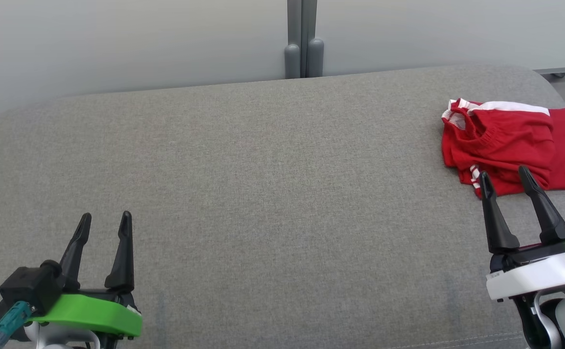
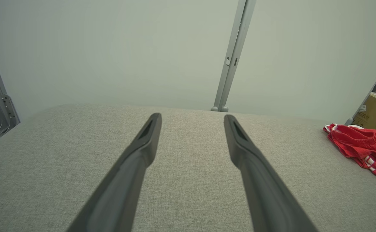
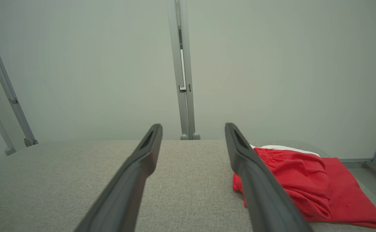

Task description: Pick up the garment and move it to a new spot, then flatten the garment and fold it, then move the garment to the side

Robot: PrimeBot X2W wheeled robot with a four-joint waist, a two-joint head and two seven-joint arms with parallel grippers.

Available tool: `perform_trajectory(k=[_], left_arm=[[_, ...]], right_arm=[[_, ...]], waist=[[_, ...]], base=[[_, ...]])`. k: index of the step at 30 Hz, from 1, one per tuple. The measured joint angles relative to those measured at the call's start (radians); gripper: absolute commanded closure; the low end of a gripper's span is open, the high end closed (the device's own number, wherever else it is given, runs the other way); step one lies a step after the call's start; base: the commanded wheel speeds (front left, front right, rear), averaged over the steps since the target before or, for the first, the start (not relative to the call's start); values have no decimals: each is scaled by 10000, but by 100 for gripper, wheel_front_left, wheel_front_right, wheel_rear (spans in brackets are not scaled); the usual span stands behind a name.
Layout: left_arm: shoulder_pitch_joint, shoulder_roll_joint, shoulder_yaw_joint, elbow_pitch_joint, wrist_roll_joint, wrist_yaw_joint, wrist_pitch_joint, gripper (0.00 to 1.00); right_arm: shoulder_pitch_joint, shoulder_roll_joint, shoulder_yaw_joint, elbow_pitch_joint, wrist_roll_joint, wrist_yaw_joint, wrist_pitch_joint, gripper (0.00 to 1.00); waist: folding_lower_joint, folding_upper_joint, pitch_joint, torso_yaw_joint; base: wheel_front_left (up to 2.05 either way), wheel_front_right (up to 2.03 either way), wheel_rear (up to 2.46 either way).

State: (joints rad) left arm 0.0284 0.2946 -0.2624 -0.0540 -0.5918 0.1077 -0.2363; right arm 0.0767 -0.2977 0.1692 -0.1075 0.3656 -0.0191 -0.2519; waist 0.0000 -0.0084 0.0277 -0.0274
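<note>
Lab/test bay prob.: plain partition panels (image 1: 117, 43), metal post (image 1: 303, 39), grey fabric bench (image 1: 263, 194).

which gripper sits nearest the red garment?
The right gripper, the white-bodied one: its open fingers end beside the red garment. The green-bodied left gripper sits far across the cushion.

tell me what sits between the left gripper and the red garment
Nothing: in the head view the stretch from the left gripper to the red garment is bare grey upholstery. The left wrist view shows the same bare fabric.
</note>
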Motion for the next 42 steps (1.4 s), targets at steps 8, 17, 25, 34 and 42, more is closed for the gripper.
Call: perform_trajectory(k=[8,17,25,34,42], left_arm=[[32,-40,-33,75,-27,69,81,100],[195,-351,-115,405,-376,21,146,100],[198,-566,67,453,-1352,-100,347,100],[198,-690,360,594,-2169,-249,594,100],[196,-869,608,784,-2922,-389,805,100]], right_arm=[[154,146,2,82,-44,0,4,100],[436,472,153,387,301,13,19,100],[555,648,115,385,1375,100,79,100],[541,811,-167,529,2635,121,343,100],[438,848,-362,744,3636,192,625,100]], waist=[[0,0,-20,0],[0,0,-28,15],[0,0,-35,34],[0,0,-49,62],[0,0,-63,83]], base=[[0,0,0],[0,0,0],[0,0,0],[0,0,0],[0,0,0]])
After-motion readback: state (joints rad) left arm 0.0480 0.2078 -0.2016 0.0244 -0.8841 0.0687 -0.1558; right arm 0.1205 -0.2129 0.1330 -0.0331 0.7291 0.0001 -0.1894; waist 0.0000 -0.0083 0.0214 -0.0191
